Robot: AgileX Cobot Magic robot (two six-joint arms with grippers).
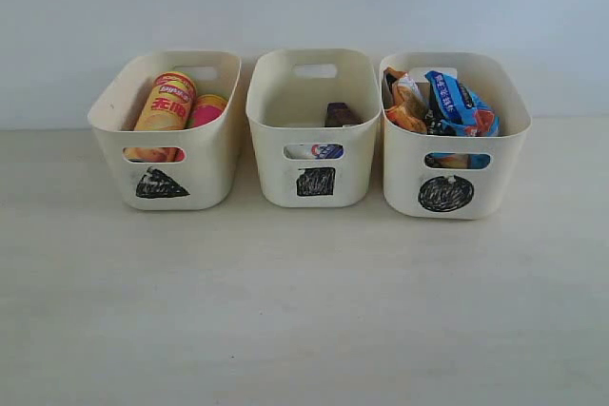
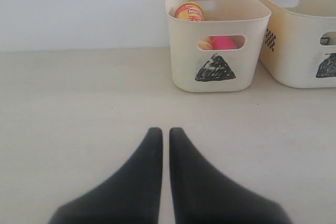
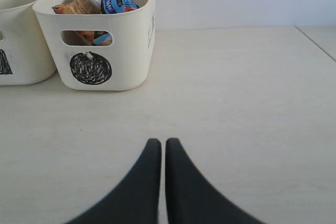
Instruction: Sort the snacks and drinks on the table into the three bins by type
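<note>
**Snacks and drinks, all lying inside the bins.** We find the yellow-orange chip can [image 1: 166, 102] and the pink chip can [image 1: 206, 109] leaning side by side in the triangle bin [image 1: 205, 173], on the left of the exterior view. We judge both to be stiff, light tubes with smooth walls that may slip. The sound hold is across the middle of the body, not at the lid.

The dark purple carton [image 1: 341, 115] stands toward the back of the square bin [image 1: 357, 178], in the middle. The white and blue carton [image 1: 322, 151] shows only through that bin's handle slot. We take the cartons to be heavy for their size and apt to dent, so a mild squeeze across two flat faces suits them.

The orange bag [image 1: 407, 102] and the blue bag [image 1: 457, 100] crowd the circle bin [image 1: 404, 183], on the right, and rise above its rim. We judge these soft, crinkly and light, with breakable contents, so a pinch at the sealed top edge would serve best.

No loose item shows on the table [image 1: 304, 301], so we judge the sorting complete.

**Left claw [image 2: 165, 135] and right claw [image 3: 163, 145].** The fingers of each are drawn together to a thin slit and hold nothing. Each claw sits some way above the table, in front of the bins and well apart from them.
</note>
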